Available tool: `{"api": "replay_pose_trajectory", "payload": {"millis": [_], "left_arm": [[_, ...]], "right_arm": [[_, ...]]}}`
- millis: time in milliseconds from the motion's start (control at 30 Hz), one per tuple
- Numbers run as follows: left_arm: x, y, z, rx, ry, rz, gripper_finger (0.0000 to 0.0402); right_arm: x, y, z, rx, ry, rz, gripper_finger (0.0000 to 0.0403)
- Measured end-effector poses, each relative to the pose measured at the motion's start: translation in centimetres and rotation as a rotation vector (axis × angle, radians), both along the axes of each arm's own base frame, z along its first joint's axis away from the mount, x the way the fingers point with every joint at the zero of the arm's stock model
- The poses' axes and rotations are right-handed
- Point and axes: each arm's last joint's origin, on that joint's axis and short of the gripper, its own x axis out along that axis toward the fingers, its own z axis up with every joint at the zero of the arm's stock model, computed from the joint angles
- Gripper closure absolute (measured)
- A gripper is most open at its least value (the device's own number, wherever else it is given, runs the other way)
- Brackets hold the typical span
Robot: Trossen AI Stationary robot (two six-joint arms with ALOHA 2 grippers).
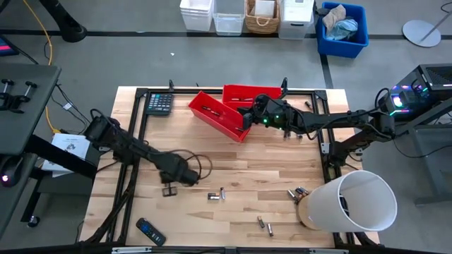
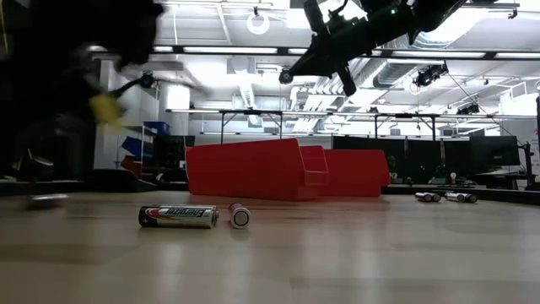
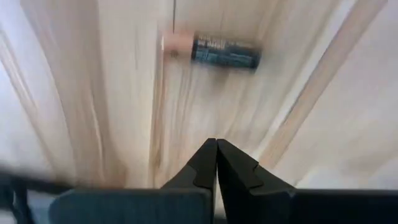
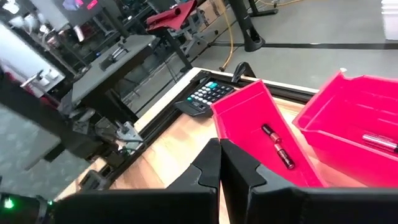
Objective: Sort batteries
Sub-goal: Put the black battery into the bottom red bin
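Several batteries lie loose on the wooden table: a pair near the middle (image 1: 215,195), also in the low view (image 2: 178,216), two near the front edge (image 1: 265,224), and some at the right (image 1: 296,192). My left gripper (image 1: 169,189) is shut and empty, low over the table left of the middle pair. One battery (image 3: 217,51) lies ahead of its fingertips (image 3: 216,149). My right gripper (image 1: 247,118) is shut and empty, raised above the nearer red bin (image 4: 249,124). That bin holds batteries. The second red bin (image 4: 348,112) holds more (image 4: 379,142).
A dark calculator (image 1: 159,103) lies at the far left next to the bins. A black remote (image 1: 150,231) lies near the front left edge. A large white cylinder (image 1: 353,201) stands upright at the front right. Cables trail beside my left arm (image 1: 198,164).
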Motion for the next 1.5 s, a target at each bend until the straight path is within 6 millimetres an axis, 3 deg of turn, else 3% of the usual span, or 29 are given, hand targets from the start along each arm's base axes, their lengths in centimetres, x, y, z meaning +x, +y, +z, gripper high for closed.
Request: {"api": "replay_pose_trajectory", "payload": {"millis": [133,300,467,633,733,867,967,1100,1200,1333,1500], "left_arm": [[3.5,1.5,2.1,0.028,-0.205,0.067,0.0366],[7.4,4.2,6.1,0.066,-0.453,0.174,0.0308],[8.8,5.8,9.9,0.076,-0.677,0.191,0.0253],[6.3,6.6,12.8,0.239,-0.836,0.321,0.0215],[4.3,7.2,14.4,0.333,-0.978,0.450,0.0201],[2.2,8.4,15.6,0.319,-1.251,0.606,0.0193],[1.0,9.7,15.0,0.241,-1.401,0.613,0.0192],[-0.5,11.4,13.4,0.107,-1.499,0.620,0.0192],[-1.7,12.0,12.6,0.015,-1.499,0.614,0.0192],[-3.1,12.2,12.4,-0.006,-1.512,0.552,0.0192],[-4.0,12.4,12.6,-0.016,-1.535,0.487,0.0192]], "right_arm": [[-0.5,0.1,0.4,-0.032,0.026,0.080,0.0402],[-2.1,0.7,1.1,0.027,0.094,0.199,0.0398],[-3.7,4.1,0.0,0.157,0.300,0.417,0.0363],[-3.9,9.3,-1.9,0.193,0.476,0.566,0.0297],[-3.3,10.8,-3.2,0.154,0.540,0.530,0.0258],[-1.4,10.6,-5.1,0.267,0.639,0.394,0.0235],[0.6,10.8,-6.3,0.289,0.813,0.357,0.0236],[2.9,11.1,-8.3,0.391,1.026,0.225,0.0237],[4.1,11.3,-9.7,0.530,1.063,0.163,0.0237],[4.1,11.5,-11.1,0.694,1.050,0.047,0.0238],[3.1,11.4,-12.3,0.764,1.069,-0.083,0.0238]]}}
